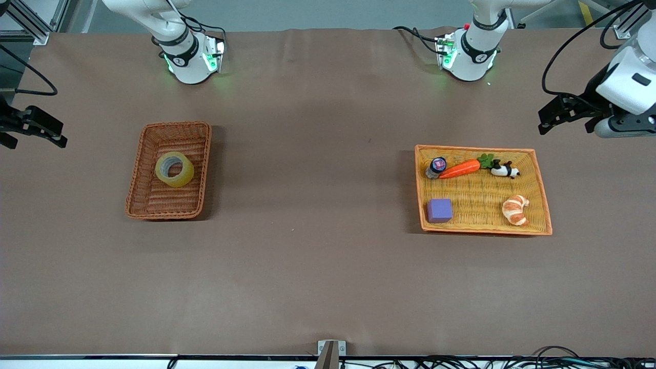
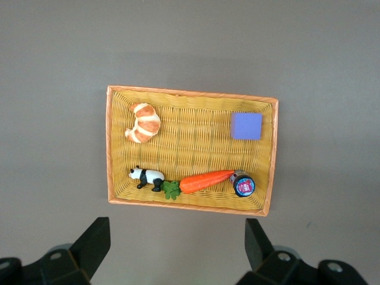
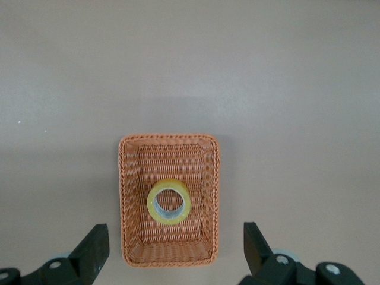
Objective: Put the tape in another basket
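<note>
The tape [image 1: 175,169], a yellowish translucent roll, lies flat in the reddish-brown wicker basket [image 1: 135,174] toward the right arm's end of the table. In the right wrist view the tape [image 3: 169,201] sits mid-basket [image 3: 129,196]. My right gripper [image 1: 31,137] hangs high over the table's right-arm end, open and holding nothing; its fingers [image 3: 95,244] stand wide apart around the right gripper's midpoint [image 3: 175,237]. My left gripper [image 1: 564,123] hangs high over the left-arm end, open and holding nothing, as the left wrist view confirms [image 2: 177,234].
A wider yellow tray with an orange rim [image 1: 484,231] lies toward the left arm's end. It holds a purple cube [image 1: 439,210], a croissant [image 1: 515,209], a toy carrot [image 1: 459,168], a small panda [image 1: 505,169] and a dark capped jar [image 1: 437,166]. Brown tabletop lies between the two containers.
</note>
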Tool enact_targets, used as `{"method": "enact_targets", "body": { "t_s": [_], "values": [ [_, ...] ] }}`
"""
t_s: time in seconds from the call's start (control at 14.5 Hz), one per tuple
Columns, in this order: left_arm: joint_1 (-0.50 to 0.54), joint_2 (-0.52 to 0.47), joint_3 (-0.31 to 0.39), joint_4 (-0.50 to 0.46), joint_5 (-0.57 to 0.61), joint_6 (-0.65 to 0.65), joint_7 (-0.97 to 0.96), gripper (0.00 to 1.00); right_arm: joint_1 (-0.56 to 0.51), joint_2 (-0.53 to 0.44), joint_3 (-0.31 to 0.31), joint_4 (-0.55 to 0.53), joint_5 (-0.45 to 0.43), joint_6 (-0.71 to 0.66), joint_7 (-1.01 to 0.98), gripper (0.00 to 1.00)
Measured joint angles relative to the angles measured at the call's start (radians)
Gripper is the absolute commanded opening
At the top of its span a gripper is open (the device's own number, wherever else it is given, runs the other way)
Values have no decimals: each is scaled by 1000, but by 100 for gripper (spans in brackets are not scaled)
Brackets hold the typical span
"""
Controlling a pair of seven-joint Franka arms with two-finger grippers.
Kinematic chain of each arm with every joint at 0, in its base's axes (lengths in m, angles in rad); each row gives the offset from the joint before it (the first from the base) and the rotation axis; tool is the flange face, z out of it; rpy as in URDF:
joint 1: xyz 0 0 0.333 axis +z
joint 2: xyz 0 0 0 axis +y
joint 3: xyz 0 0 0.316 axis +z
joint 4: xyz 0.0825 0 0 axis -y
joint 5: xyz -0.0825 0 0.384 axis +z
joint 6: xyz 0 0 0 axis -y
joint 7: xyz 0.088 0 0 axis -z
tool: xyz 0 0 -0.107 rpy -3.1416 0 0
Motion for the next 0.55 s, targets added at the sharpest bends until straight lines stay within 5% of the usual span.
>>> {"method": "enact_targets", "body": {
  "t_s": [0.55],
  "values": [
    [3, 11, -1, -8, -8, 0, 5, 100, -21, 0, 43, 3, 0, -6, 58, 100]
  ]
}}
